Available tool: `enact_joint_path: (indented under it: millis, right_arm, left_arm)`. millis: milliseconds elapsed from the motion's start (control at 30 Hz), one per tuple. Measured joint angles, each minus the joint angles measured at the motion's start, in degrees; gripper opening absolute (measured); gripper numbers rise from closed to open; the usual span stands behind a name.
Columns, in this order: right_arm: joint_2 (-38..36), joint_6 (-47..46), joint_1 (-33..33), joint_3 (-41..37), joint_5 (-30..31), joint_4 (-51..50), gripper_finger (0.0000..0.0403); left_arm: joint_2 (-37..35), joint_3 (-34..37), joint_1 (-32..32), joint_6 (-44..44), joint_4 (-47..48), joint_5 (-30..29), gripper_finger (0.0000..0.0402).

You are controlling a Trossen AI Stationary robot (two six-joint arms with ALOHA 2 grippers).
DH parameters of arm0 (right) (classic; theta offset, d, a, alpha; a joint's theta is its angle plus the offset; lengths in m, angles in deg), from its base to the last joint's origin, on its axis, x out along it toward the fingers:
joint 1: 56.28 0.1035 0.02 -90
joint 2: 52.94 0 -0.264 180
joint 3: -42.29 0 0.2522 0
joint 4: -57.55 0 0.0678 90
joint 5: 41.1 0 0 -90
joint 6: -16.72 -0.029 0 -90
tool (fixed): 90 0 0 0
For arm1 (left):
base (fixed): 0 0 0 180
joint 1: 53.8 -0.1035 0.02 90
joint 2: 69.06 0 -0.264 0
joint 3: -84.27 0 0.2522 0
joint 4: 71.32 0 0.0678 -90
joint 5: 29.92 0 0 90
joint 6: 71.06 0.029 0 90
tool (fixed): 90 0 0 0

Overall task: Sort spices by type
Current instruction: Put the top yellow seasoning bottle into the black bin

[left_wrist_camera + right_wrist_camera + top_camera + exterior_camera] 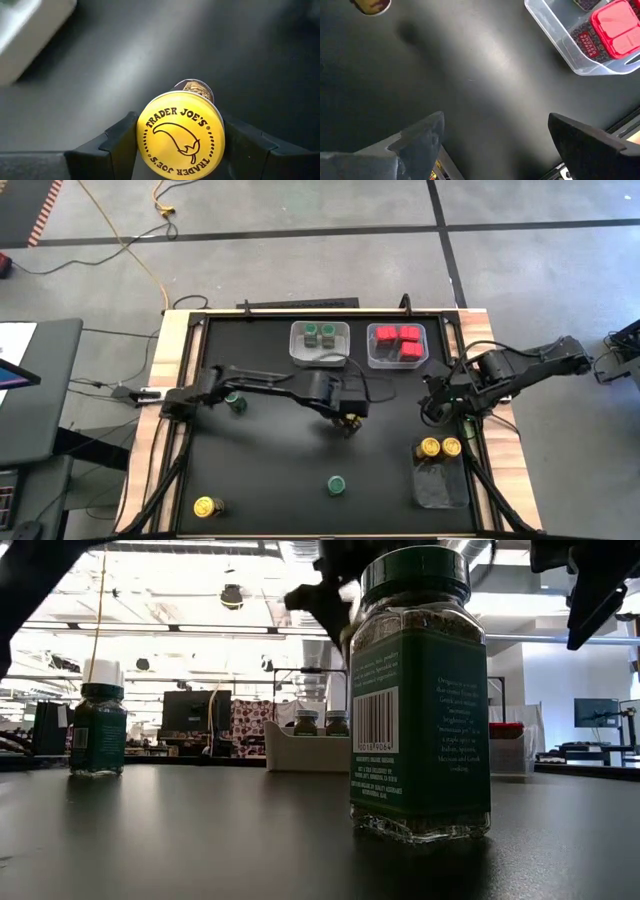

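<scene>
The black desk (290,480) spreads under me, wood-edged, with three clear plastic bins on it. The far-centre bin (320,344) holds green-lidded jars, the far-right bin (397,346) holds red boxy containers, and the near-right bin (441,472) holds two yellow-lidded jars.

My left claw (180,145) hangs over the middle of the desk, pinching a round yellow-lidded glass spice jar (181,136) by its sides, one finger on either flank. The jar's long axis runs away from my wrist, lid toward me. My right claw (492,142) waits spread wide near the desk's right edge, holding nothing.

The yellow bin lies to the right and nearer than my left claw, so that is the way I judge this jar must travel.

Loose on the desk are a green-lidded jar (337,485) near centre, another green-lidded one (237,402) at left, and a yellow-lidded jar (207,507) near-left.
</scene>
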Motion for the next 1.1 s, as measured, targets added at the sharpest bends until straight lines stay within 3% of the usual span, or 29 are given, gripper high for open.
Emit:
enact_joint_path:
  millis: [267,433,1100]
  right_arm:
    - [0.0,1.9,0.0,0.0,0.0,0.2,0.0386]
    - [0.0,3.2,0.0,0.0,0.2,0.3,0.0386]
    - [0.0,3.8,0.0,0.0,0.4,0.5,0.0386]
  left_arm:
    - [6.2,-1.1,2.4,-6.2,2.5,2.5,0.0233]
    - [5.8,-0.3,2.7,-9.7,2.9,-0.3,0.0233]
    - [5.9,-0.4,2.4,-6.4,-3.0,0.2,0.0250]
